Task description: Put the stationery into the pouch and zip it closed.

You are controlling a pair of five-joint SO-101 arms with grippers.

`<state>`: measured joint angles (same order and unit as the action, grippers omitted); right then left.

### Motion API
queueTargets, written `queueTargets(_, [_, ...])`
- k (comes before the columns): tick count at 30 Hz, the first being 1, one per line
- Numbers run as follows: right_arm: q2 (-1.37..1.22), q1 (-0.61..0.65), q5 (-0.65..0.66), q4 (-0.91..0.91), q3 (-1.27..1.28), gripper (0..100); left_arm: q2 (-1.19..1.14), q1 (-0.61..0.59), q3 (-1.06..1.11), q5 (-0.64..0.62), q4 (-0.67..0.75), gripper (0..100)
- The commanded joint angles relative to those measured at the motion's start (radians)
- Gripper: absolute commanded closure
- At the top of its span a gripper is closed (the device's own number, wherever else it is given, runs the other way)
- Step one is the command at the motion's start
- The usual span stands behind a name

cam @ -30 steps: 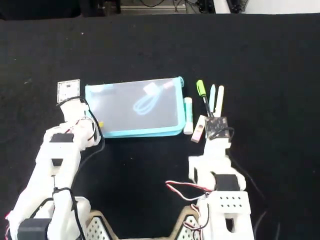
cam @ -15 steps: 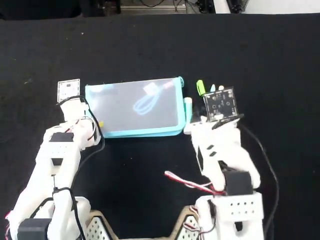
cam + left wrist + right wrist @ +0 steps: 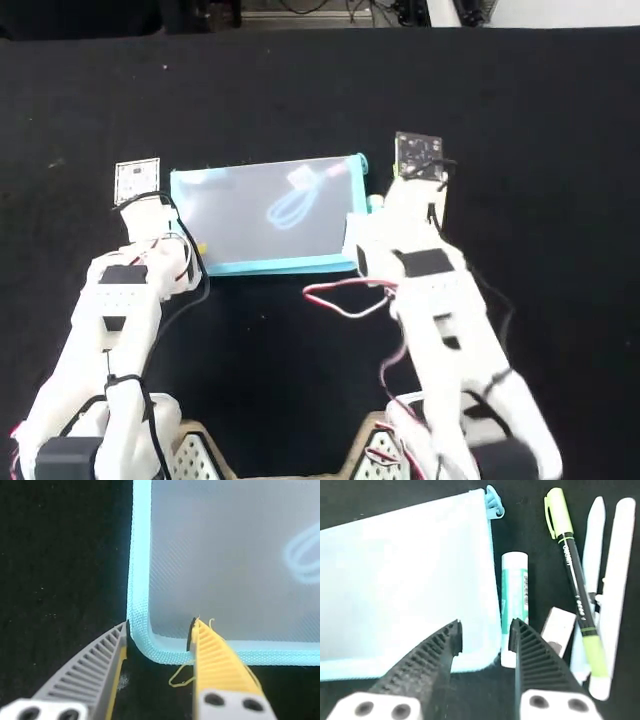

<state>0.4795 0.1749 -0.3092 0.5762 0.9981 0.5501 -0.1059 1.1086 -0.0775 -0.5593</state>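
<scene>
The translucent, turquoise-edged zip pouch (image 3: 265,215) lies flat. A white glue stick (image 3: 514,605) and a green-capped pen (image 3: 570,570) wait just off its right end, not inside. The right gripper (image 3: 486,625) has swung forward over that end, jaws apart and empty, probably for a first pick. The left gripper (image 3: 159,627) stays at the pouch's near-left corner, jaws apart astride the edging.

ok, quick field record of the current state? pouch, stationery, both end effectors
pouch: light blue translucent zip pouch, flat on black table
stationery: white glue stick, white eraser, green highlighter, two white pens, all outside beside pouch
left end effector: open, straddling pouch corner
right end effector: open, above pouch edge near glue stick
</scene>
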Motion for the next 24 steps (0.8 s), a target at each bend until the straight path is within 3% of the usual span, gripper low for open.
queueTargets(1, [-0.094, 0.009, -0.006, -0.110, -0.070, 83.6, 0.000, 0.005, -0.054, -0.005, -0.005, 79])
queueTargets(12, [-0.229, 0.014, -0.008, -0.143, -0.107, 83.6, 0.000, 0.005, -0.054, -0.005, -0.005, 79])
queueTargets(17, [-0.246, 0.107, -0.002, -0.120, -0.099, 83.6, 0.000, 0.002, -0.054, -0.003, -0.005, 79])
queueTargets(24, [-0.186, 0.157, 0.117, 0.017, -0.094, 83.6, 0.000, -0.061, -0.062, -0.008, -0.006, 79])
